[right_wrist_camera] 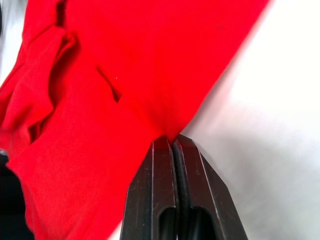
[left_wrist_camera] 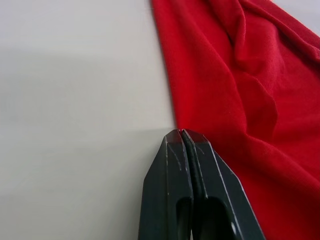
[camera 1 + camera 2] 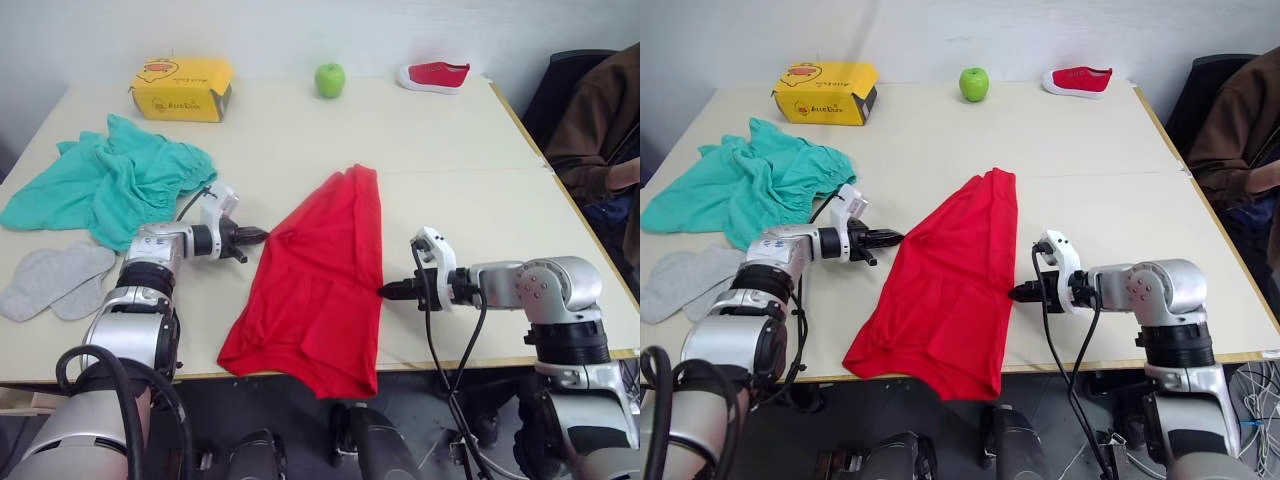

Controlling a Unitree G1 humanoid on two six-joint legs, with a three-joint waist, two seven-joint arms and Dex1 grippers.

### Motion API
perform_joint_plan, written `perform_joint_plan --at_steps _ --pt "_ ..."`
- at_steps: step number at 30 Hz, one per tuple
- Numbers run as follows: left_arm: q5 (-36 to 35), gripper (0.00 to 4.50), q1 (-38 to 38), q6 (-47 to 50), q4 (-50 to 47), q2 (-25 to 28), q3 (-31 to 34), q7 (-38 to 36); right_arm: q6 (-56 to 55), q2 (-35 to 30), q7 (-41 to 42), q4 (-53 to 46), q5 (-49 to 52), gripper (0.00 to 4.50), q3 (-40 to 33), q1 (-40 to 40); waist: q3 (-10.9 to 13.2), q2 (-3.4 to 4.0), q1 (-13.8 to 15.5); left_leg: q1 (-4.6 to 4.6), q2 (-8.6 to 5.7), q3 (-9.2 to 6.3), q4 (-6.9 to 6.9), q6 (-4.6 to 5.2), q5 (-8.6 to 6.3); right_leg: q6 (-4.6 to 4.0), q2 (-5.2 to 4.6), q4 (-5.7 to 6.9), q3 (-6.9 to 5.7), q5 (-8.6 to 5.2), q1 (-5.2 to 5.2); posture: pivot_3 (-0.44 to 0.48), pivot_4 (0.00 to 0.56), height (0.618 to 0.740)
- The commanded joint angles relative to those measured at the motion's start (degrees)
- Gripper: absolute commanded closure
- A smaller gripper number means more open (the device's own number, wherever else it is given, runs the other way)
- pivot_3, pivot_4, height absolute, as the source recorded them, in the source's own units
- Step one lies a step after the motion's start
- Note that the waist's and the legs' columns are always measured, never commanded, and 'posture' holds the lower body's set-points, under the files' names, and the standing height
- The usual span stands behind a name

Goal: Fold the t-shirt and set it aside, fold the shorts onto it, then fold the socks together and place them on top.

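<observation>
One t-shirt point(image 3: 325, 270), one shorts point(image 3: 110, 180), two socks point(image 3: 50, 280).

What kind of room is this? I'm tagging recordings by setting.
Probably an office or lab set up for testing, not a home: two plain pale tables pushed together against a bare wall, a person in a dark chair at the side, and unrelated props, a green apple and a yellow box.

t-shirt point(image 3: 320, 275): 1 | shorts point(image 3: 115, 180): 1 | socks point(image 3: 50, 280): 2 | yellow box point(image 3: 183, 88): 1 | green apple point(image 3: 330, 79): 1 | red shoe point(image 3: 433, 75): 1 | table point(image 3: 440, 140): 1 | grippers: 2, left gripper point(image 3: 258, 236), right gripper point(image 3: 384, 291)
</observation>
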Motion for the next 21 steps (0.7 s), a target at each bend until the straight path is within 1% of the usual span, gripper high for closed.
perform_joint_plan --at_steps 1,4,7,9,12,15,17,18,19,21 --pt "-4.86 4.50 7.80 7.97 -18.46 0.34 3.74 3.90 -6.12 -2.36 6.96 5.38 -4.09 4.48 4.99 -3.50 0.01 0.02 -0.15 0.01 0.01 0.01 0.00 0.00 0.00 0.00 0.00 0.00 0.00 0.00 0.00 0.000 0.150 0.740" --pt "-7.37 4.50 17.61 13.43 -34.66 -1.08 6.79 10.32 -8.28 -2.50 12.33 12.14 -6.91 4.48 9.54 -8.04 0.02 0.03 -0.61 0.03 0.02 0.02 0.00 -0.01 0.00 0.00 -0.03 0.04 0.03 0.00 0.00 0.000 0.150 0.740" --pt "-9.00 4.50 24.06 16.96 -45.13 -2.25 8.56 15.30 -13.49 -2.68 17.44 17.61 -11.34 4.48 13.88 -12.01 0.02 0.03 -0.64 0.05 0.02 -0.02 0.04 0.00 0.00 0.00 -0.06 0.06 0.02 0.00 0.04 0.000 0.150 0.740" --pt "-10.02 4.50 26.50 18.82 -49.63 -2.80 9.13 17.52 -16.12 -2.33 20.07 20.72 -13.44 4.48 15.30 -14.45 0.02 0.03 -0.58 0.07 0.00 -0.01 0.05 0.01 0.00 0.00 -0.09 0.05 0.03 0.00 0.06 0.000 0.150 0.740" --pt "-10.20 4.50 27.03 20.21 -51.35 -3.02 8.52 20.11 -19.33 -2.04 23.21 22.89 -16.10 4.48 16.77 -16.08 0.02 0.03 -0.16 0.07 0.00 -0.02 0.04 0.00 0.00 0.00 -0.09 0.04 0.02 0.00 0.06 0.000 0.150 0.740" --pt "-10.15 4.50 25.71 19.06 -49.39 -2.76 8.10 21.17 -20.94 -1.37 24.31 23.74 -17.76 4.48 16.20 -16.17 0.02 0.04 0.41 0.06 -0.01 -0.02 0.04 0.00 0.00 -0.01 -0.09 0.02 0.02 0.01 0.07 0.000 0.150 0.740" --pt "-9.54 4.50 24.19 17.63 -46.95 -1.71 6.71 20.03 -20.20 -1.27 24.03 22.94 -17.83 4.48 14.97 -15.39 0.02 0.03 0.50 0.05 -0.01 -0.02 0.04 0.01 0.00 -0.01 -0.09 0.02 0.02 0.01 0.05 0.000 0.150 0.740" --pt "-9.32 4.12 23.45 17.09 -45.97 -1.12 5.93 19.17 -18.80 -1.77 24.41 21.36 -17.11 4.11 14.28 -14.50 0.02 0.03 0.58 0.05 -0.01 -0.02 0.04 0.00 0.00 -0.01 -0.09 0.02 0.01 0.01 0.05 0.000 0.150 0.740" --pt "-8.97 3.95 22.93 16.26 -45.18 -0.29 5.06 18.13 -17.41 -2.39 24.81 19.39 -16.37 3.92 13.67 -13.53 0.02 0.04 0.61 0.04 0.00 -0.03 0.05 0.00 0.00 -0.01 -0.09 0.02 0.00 0.01 0.05 0.000 0.150 0.740" --pt "-7.72 3.35 22.58 14.29 -44.64 2.58 2.87 15.37 -16.01 -4.61 25.38 13.01 -15.08 3.29 11.93 -10.28 0.02 0.04 0.62 0.02 -0.01 -0.03 0.03 0.00 0.00 -0.01 -0.09 0.01 -0.01 0.01 0.04 0.000 0.150 0.740"
